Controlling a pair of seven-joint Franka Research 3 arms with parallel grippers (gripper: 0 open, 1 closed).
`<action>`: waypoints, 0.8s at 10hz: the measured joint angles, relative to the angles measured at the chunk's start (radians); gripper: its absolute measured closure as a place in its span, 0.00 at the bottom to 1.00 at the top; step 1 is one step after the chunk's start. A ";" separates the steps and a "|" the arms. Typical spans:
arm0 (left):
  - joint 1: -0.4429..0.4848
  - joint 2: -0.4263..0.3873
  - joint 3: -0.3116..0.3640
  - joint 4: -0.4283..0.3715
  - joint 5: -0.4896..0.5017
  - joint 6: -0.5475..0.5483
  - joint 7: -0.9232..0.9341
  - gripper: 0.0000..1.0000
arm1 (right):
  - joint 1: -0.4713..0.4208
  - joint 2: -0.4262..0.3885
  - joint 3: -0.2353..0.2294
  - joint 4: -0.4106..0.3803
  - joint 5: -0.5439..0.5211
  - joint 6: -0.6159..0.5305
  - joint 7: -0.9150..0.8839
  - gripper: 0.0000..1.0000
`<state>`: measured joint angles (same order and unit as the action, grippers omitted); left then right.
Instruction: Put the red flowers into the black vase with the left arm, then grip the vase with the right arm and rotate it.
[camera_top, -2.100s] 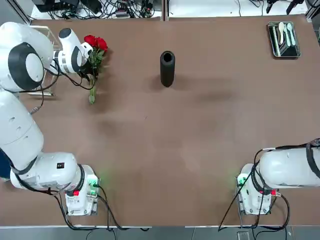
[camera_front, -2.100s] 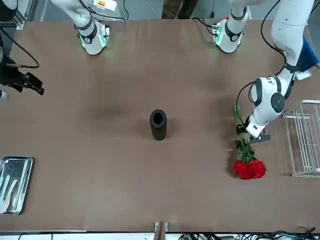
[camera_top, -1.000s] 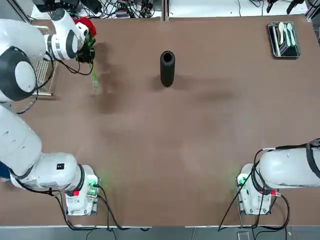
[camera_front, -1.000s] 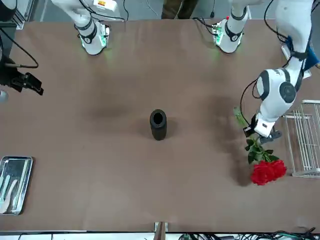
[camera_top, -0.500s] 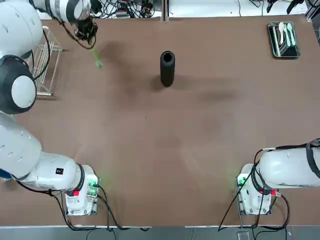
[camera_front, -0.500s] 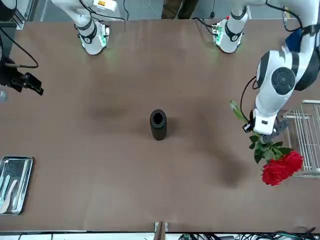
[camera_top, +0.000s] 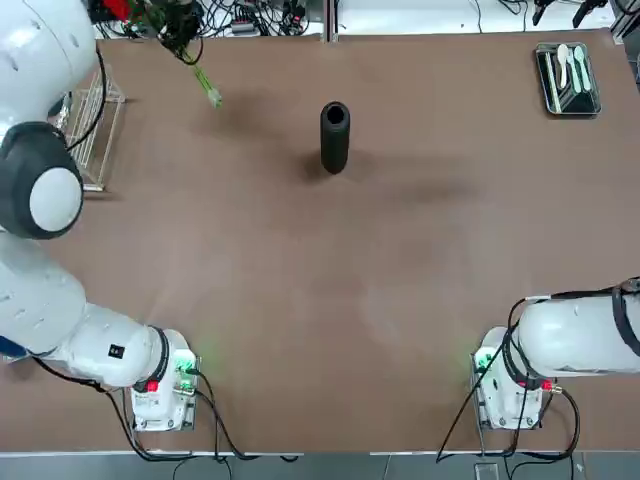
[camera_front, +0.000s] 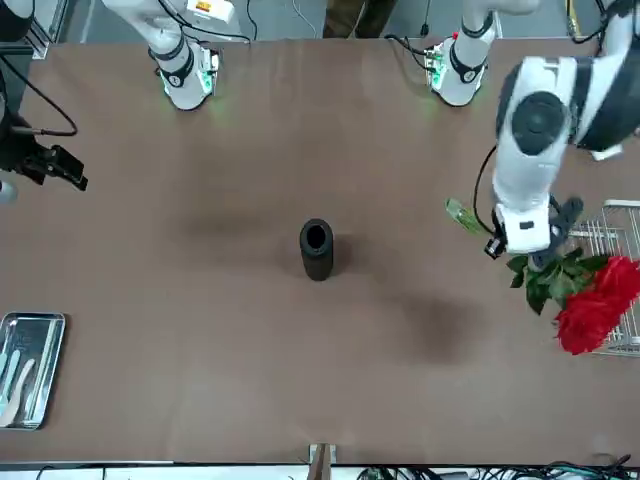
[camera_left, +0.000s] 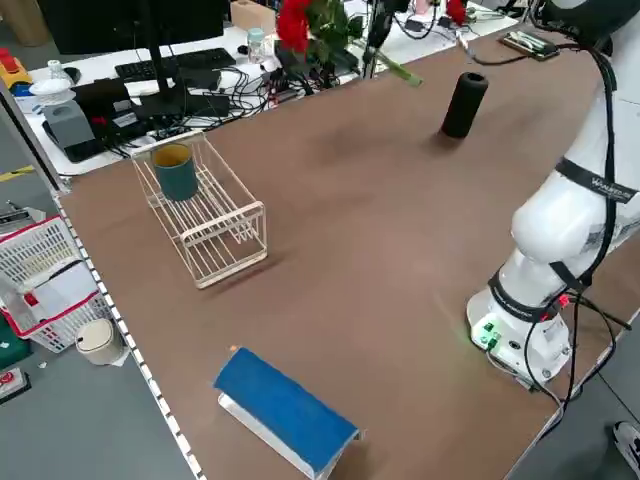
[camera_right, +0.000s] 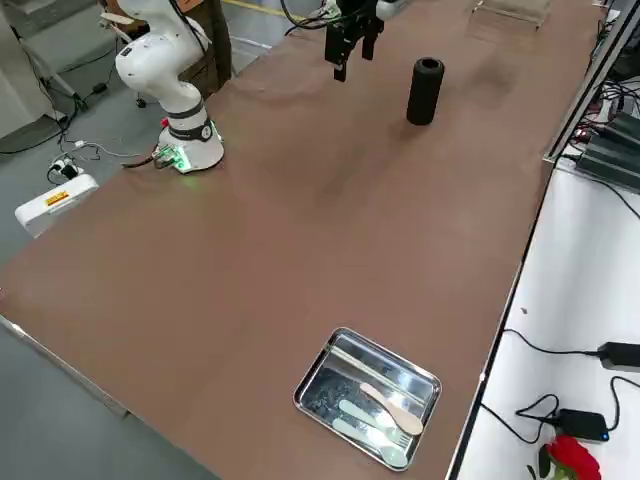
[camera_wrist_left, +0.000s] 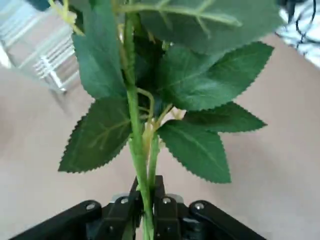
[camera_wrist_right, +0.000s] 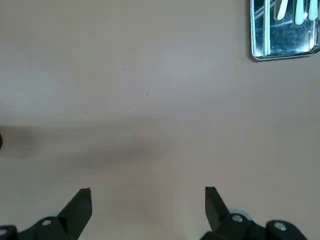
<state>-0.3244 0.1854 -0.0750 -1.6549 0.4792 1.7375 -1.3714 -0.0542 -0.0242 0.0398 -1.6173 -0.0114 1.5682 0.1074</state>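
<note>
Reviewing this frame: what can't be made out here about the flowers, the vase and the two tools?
- Red flowers: top view cuts the blooms off at its upper edge; only part of the red shows, with leaves and stems.
- Left tool: shut on the stems in its wrist view; leaves hide the blooms there.
- Black vase: its inside is too dark to see in any view.
- Right tool: open over bare table, outside the top view.

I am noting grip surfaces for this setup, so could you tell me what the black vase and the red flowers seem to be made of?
The black vase: matte, glare-free black surface, possibly plastic or coated ceramic; unclear which. The red flowers, held by the left gripper: probably artificial fabric or plastic, judging by their uniform, crisply serrated leaves and smooth, even green stems.
</note>
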 joint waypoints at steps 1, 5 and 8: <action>-0.058 0.001 -0.002 0.013 0.082 -0.069 -0.100 0.89 | 0.000 0.000 0.000 0.000 0.000 0.000 0.000 0.00; -0.296 0.023 -0.004 0.063 0.342 -0.305 -0.383 0.89 | 0.000 0.000 0.000 0.000 0.000 0.001 0.000 0.00; -0.431 0.088 -0.004 0.135 0.480 -0.367 -0.518 0.89 | -0.003 0.000 -0.004 -0.003 0.003 0.009 0.000 0.00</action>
<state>-0.7551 0.2734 -0.0794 -1.5195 0.9593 1.3708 -1.8899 -0.0575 -0.0238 0.0356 -1.6199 -0.0084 1.5767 0.1077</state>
